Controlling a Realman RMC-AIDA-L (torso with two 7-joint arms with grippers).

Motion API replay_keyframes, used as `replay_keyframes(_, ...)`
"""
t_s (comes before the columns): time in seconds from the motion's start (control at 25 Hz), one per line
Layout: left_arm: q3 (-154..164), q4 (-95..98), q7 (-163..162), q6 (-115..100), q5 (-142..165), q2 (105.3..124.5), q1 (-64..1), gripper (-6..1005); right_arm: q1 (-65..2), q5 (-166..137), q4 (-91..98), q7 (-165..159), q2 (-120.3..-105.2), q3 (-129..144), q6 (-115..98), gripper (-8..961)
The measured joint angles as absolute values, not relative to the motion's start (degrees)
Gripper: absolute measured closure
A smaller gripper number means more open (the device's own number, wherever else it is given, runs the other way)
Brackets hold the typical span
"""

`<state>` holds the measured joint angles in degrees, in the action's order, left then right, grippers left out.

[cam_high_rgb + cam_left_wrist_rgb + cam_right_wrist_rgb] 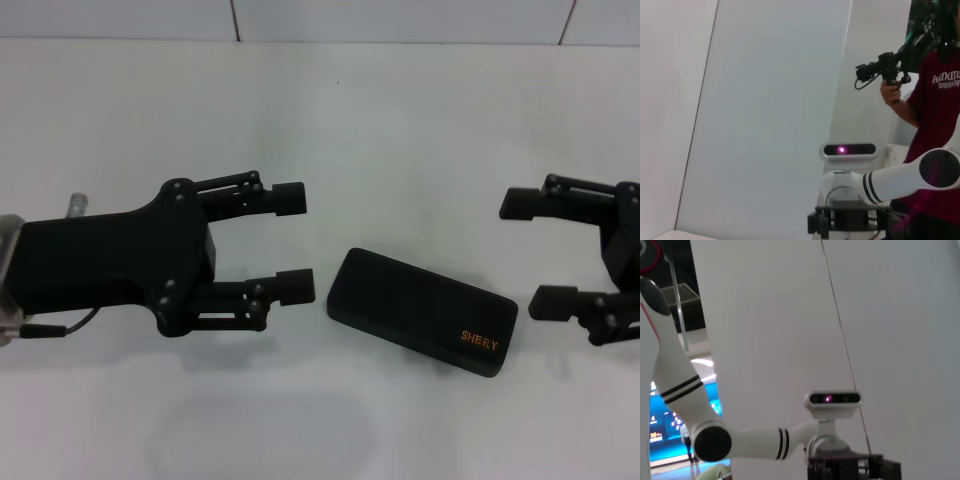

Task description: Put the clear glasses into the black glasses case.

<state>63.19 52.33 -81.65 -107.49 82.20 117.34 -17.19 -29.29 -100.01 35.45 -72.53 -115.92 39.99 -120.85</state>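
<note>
The black glasses case (420,312) lies shut on the white table, slanted, with orange lettering near its right end. My left gripper (290,243) hovers just left of the case, open, with nothing between its fingers. My right gripper (530,252) is open and empty too, just right of the case. A faint colourless outline (262,437) lies on the table in front of the left gripper; it looks like a soft shadow or reflection. The wrist views show neither case nor glasses.
The white table (380,110) ends at a tiled wall at the back. The left wrist view shows the right arm (900,177) and a person in a dark red shirt (937,125) holding a camera rig. The right wrist view shows the left arm (740,440).
</note>
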Motion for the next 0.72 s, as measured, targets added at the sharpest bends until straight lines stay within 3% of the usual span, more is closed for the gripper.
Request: replay_keyframes(0.72,62.98,50.8,-81.88,-110.16,85.2,116.07,-15.61,206,-31.88,-98.64,31.93,-72.31,-116.19,44.24,-117.94,86)
